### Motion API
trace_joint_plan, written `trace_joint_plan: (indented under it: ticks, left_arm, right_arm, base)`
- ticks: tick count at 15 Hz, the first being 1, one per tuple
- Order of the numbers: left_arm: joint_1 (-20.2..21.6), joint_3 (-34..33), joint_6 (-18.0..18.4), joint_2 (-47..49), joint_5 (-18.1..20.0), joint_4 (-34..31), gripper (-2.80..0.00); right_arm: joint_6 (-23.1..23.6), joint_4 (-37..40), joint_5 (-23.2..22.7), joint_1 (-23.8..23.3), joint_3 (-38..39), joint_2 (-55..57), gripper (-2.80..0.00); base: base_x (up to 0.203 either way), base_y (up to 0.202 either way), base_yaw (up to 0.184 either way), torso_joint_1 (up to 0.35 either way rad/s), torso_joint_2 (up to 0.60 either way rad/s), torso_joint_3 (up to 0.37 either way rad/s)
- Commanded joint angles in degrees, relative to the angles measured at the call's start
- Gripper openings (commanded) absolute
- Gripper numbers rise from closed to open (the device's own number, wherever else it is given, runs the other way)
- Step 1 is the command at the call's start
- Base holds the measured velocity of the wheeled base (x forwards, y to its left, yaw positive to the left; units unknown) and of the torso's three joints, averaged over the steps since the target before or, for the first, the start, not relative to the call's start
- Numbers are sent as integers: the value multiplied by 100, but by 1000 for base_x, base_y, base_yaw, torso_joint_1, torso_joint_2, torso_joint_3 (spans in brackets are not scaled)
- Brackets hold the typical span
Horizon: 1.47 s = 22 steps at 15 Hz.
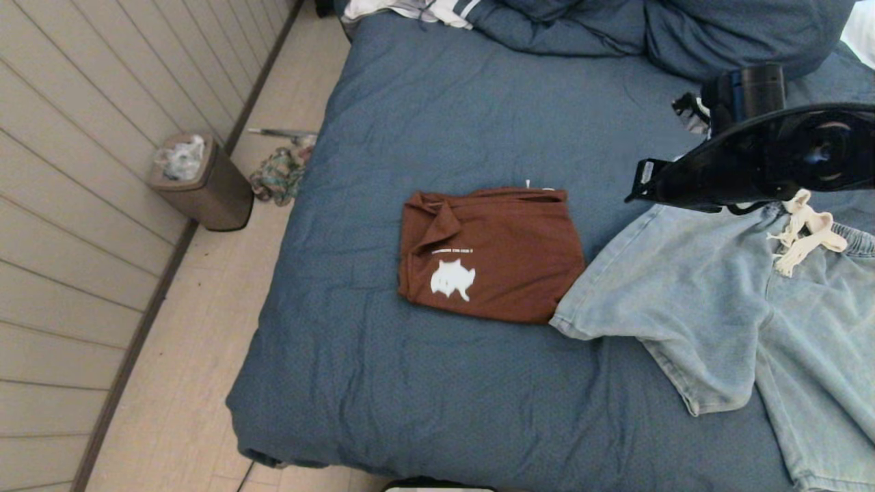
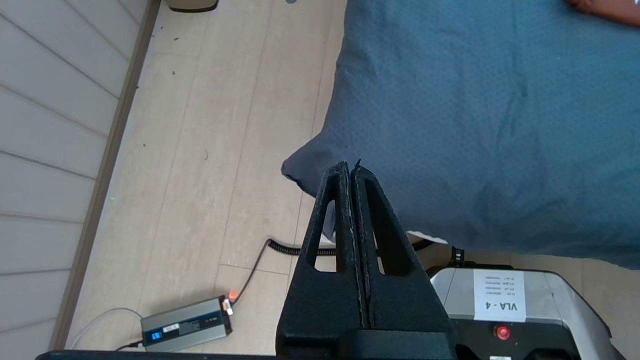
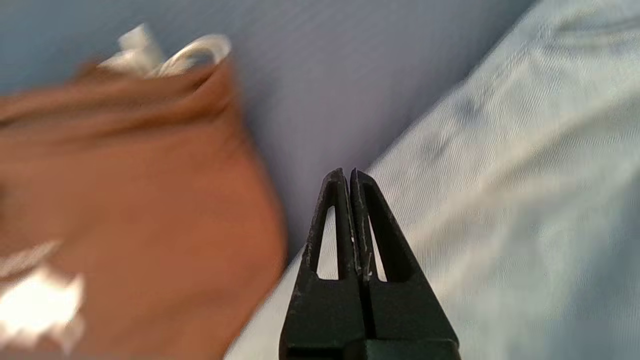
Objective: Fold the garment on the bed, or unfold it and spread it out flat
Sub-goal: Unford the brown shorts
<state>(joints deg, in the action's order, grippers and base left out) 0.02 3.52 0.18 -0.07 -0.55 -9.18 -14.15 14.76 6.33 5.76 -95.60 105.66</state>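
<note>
On the slate-blue bed (image 1: 424,123) lies a brown garment (image 1: 489,253), a T-shirt folded into a rectangle with a white print facing up. To its right a light-blue denim garment (image 1: 718,294), shorts with a cream drawstring (image 1: 806,232), lies spread out, one leg hem touching the brown shirt. My right gripper (image 1: 639,186) hovers shut and empty above the gap between the two. In the right wrist view it (image 3: 348,172) points at the shorts' edge (image 3: 500,175), with the brown shirt (image 3: 125,200) beside it. My left gripper (image 2: 350,167) is shut and empty, low by the bed's near left corner (image 2: 475,125).
A bunched blue duvet (image 1: 649,27) and a striped cloth (image 1: 424,10) lie at the bed's head. On the floor to the left stand a bin (image 1: 202,181) and a cloth heap (image 1: 280,174). A power brick (image 2: 185,325) with its cable lies by my base (image 2: 500,300).
</note>
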Motion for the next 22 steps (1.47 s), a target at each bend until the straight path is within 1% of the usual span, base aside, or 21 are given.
trace_joint_plan:
  ticks: [1, 3, 5, 7, 10, 12, 14, 16, 17, 19, 21, 22]
  left_arm:
    - [6, -1, -1, 7, -3, -5, -280]
    - [3, -1, -1, 7, 2, -5, -280]
    - [6, -1, -1, 7, -7, -5, -280]
    - [6, -1, -1, 7, -2, -5, -280]
    - [-2, -1, -1, 7, 2, -5, -280]
    - [6, -1, -1, 7, -7, -5, -280]
    - [6, -1, -1, 7, -3, -5, -280]
    - [-2, -1, -1, 7, 2, -5, -280]
    - [6, -1, -1, 7, -7, -5, -280]
    - [-2, -1, -1, 7, -2, -5, -280]
    - [-2, -1, -1, 7, -2, -5, -280]
    - [6, -1, -1, 7, -7, -5, -280]
  right_arm:
    - [-56, 201, -26, 139, 722, -1114, -280]
    - [-76, 249, -13, 107, 1845, -2063, -280]
    - [-76, 249, 44, 20, 3018, -3255, -280]
    - [-70, 226, 316, -156, 4077, -4432, -280]
    - [33, 239, 844, -379, 5083, -6076, -280]
    - [181, 252, 995, -424, 5637, -7063, -280]
    - [359, 258, 1060, -354, 6169, -8051, -280]
    - [483, 261, 1090, -280, 6690, -8777, -280]
    - [512, 231, 1124, -231, 7098, -8981, -280]
    - [546, 236, 1149, -254, 7616, -9084, -280]
    - [601, 239, 1144, -701, 8021, -9231, -280]
    - [611, 210, 1118, -725, 8274, -9313, -280]
  base:
    - [0, 0, 0, 0, 0, 0]
    - [0, 0, 0, 0, 0, 0]
    - [0, 0, 0, 0, 0, 0]
    - [0, 0, 0, 0, 0, 0]
    - [0, 0, 0, 0, 0, 0]
    - [0, 0, 0, 0, 0, 0]
    - [0, 0, 0, 0, 0, 0]
    - [0, 0, 0, 0, 0, 0]
    - [0, 0, 0, 0, 0, 0]
    - [0, 0, 0, 0, 0, 0]
    - [0, 0, 0, 0, 0, 0]
    - [0, 0, 0, 0, 0, 0]
